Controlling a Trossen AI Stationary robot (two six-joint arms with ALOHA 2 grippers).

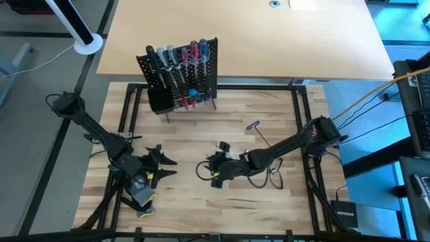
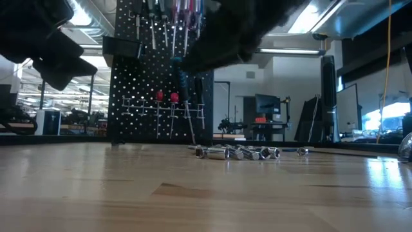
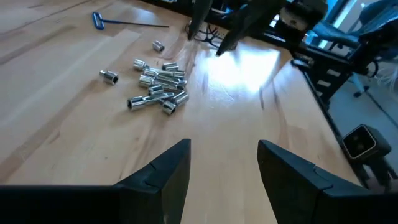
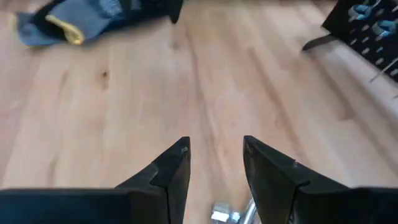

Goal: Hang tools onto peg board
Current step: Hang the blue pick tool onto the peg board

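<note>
The peg board stands upright at the far left of the table, with several screwdrivers hanging on it and a black bin at its lower corner. A heap of small silver bits lies on the table's middle; the low view also shows the bits. A blue-handled T tool lies farther right. My left gripper hovers open at the near left, pointing at the bits. My right gripper hovers open over the middle, one silver bit lying below it.
A grey-black glove with yellow trim lies near the front edge, under the left arm. Black frame rails border the work area. Bare wood lies between the two grippers and in front of the peg board.
</note>
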